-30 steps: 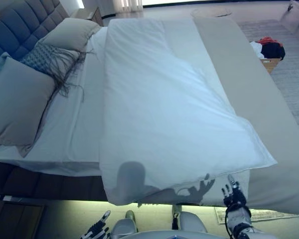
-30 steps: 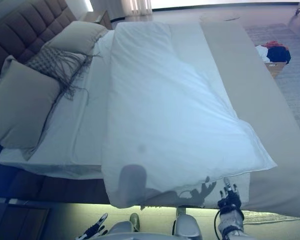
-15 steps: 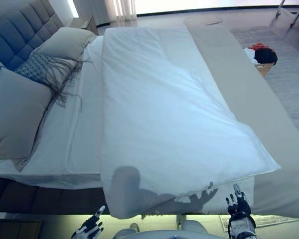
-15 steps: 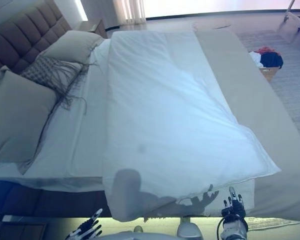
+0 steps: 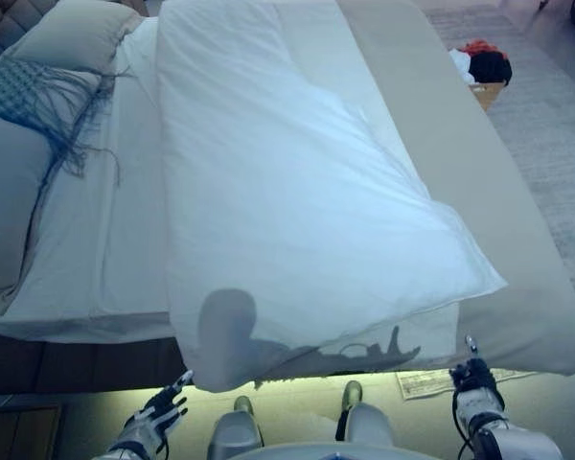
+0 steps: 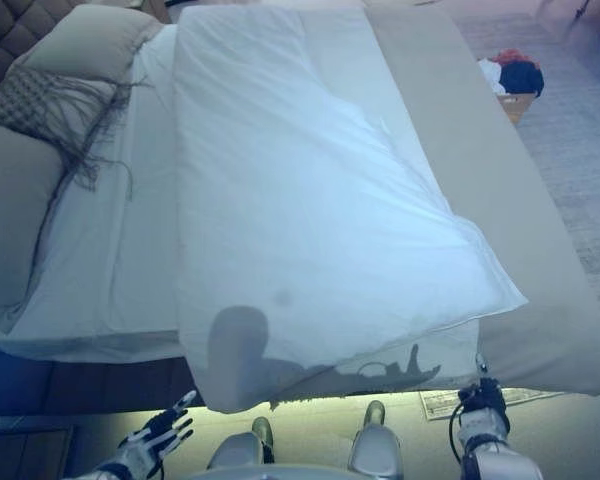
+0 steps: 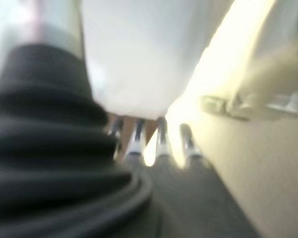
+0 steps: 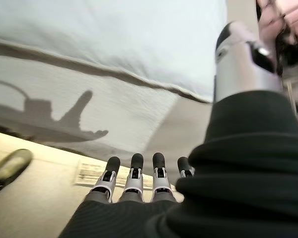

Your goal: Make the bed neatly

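A white duvet (image 5: pixel 287 182) lies along the bed, its near edge hanging over the bed's side and its near right corner skewed. A beige bedspread (image 5: pixel 479 192) lies along the right side. White sheet (image 5: pixel 105 240) shows on the left. My left hand (image 5: pixel 158 414) is open and empty, low by the bed's near edge on the left; it also shows in the left wrist view (image 7: pixel 159 144). My right hand (image 5: pixel 474 379) is open and empty, low below the duvet's near right corner; it also shows in the right wrist view (image 8: pixel 134 173).
Grey pillows (image 5: pixel 72 34) and a fringed cushion (image 5: pixel 34 91) lie at the head of the bed on the left. A basket of clothes (image 5: pixel 479 67) stands on the carpet at the far right. The edge of a patterned rug shows on the floor by the bed.
The camera has tilted down and the whole picture has shifted. Both hands stay low, open and empty, in front of the bed's near edge.
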Available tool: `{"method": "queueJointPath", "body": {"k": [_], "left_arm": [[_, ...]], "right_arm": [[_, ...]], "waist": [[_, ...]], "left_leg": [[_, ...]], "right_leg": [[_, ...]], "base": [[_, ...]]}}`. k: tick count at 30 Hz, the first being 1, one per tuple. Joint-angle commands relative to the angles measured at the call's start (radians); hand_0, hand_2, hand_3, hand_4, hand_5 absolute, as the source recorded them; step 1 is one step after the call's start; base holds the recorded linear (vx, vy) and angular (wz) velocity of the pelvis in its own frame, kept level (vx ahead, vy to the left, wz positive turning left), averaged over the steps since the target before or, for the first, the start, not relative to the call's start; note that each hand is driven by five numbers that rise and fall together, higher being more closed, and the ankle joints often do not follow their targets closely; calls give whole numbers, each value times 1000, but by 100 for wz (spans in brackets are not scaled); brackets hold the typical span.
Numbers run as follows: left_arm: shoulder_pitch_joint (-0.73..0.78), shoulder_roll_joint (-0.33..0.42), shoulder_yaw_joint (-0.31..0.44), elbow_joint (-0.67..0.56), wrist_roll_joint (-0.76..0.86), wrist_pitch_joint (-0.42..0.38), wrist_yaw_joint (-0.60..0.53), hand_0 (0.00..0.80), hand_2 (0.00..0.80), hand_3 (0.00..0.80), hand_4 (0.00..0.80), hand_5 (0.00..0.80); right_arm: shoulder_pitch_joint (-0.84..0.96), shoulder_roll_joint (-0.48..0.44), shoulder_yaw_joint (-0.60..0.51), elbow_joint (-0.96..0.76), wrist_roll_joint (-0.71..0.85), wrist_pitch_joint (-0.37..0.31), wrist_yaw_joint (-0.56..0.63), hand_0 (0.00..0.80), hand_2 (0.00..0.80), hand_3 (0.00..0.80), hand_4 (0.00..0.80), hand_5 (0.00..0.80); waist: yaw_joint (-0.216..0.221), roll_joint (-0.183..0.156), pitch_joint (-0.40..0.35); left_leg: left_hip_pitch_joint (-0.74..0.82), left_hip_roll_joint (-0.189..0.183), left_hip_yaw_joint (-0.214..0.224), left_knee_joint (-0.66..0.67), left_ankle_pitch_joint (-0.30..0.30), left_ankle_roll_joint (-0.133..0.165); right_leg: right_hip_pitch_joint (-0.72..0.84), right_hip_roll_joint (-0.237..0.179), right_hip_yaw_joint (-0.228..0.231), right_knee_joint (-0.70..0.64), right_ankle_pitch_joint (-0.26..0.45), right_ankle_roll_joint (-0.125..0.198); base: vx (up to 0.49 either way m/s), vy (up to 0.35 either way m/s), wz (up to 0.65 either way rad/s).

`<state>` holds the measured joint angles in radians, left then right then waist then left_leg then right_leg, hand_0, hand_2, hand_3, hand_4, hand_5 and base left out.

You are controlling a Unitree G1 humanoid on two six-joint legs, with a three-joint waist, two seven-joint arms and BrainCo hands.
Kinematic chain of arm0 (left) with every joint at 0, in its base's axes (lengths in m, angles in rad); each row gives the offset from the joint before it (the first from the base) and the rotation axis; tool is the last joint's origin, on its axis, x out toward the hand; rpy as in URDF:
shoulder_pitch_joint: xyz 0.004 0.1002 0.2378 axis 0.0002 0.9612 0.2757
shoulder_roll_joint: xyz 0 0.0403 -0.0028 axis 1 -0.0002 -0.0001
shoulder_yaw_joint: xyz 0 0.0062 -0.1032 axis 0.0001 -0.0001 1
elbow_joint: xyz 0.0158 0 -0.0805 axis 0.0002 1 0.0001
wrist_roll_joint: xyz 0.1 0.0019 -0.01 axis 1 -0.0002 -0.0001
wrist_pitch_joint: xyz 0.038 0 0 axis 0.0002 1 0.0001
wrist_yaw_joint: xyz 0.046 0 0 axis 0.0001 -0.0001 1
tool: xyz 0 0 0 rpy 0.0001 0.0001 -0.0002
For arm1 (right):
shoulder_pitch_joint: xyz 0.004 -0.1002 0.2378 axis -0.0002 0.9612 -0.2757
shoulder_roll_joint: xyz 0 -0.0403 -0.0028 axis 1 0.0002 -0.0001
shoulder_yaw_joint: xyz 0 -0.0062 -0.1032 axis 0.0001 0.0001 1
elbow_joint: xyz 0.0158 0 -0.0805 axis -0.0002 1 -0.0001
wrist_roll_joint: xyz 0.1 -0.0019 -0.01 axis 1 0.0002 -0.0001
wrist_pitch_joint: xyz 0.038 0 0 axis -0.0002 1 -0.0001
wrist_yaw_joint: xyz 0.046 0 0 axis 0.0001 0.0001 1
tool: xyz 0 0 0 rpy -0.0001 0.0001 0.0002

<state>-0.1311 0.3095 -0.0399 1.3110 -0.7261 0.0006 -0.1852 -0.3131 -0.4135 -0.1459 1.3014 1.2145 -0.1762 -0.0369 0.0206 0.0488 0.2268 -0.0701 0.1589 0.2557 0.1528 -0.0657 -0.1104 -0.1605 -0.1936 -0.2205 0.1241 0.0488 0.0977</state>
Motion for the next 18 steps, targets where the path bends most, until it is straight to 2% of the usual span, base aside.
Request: {"method": "queueJointPath", "body": {"k": [1,4,10,13,18], "left_arm": [[-103,24,-19,-33,-82,-8,35,0,0,0,0,0],[-130,21,-39,-89,-128,-22,34,0,0,0,0,0],[-133,21,-69,-195,-193,-49,26,0,0,0,0,0],[-132,25,-83,-240,-224,-56,25,0,0,0,0,0],[-142,54,-95,-320,-259,-47,42,0,0,0,0,0]], "right_arm": [[-115,-16,-19,2,92,4,-9,0,0,0,0,0],[-160,-52,-11,1,96,15,-19,0,0,0,0,0],[-236,-127,19,-11,80,38,77,0,0,0,0,0],[-313,-181,46,-16,62,85,114,0,0,0,0,0],[-401,-252,78,-16,100,197,126,0,0,0,0,0]], "waist": [[29,-14,89],[31,-3,136],[39,26,205],[47,40,241],[54,61,293]], "left_leg": [[-153,-49,-51,101,17,47],[-225,-46,-77,137,29,32],[-323,-64,-124,178,39,23],[-377,-77,-143,202,36,25],[-463,-88,-142,242,38,39]], "right_leg": [[30,-76,7,-13,20,32],[-29,-73,3,20,1,30],[-140,-70,0,93,-25,17],[-215,-69,0,154,-45,12],[-349,-76,8,282,-74,8]], "base": [[-214,-144,-2],[-177,-101,8],[-114,-59,2],[-96,-47,-9],[-85,-66,3]]}}
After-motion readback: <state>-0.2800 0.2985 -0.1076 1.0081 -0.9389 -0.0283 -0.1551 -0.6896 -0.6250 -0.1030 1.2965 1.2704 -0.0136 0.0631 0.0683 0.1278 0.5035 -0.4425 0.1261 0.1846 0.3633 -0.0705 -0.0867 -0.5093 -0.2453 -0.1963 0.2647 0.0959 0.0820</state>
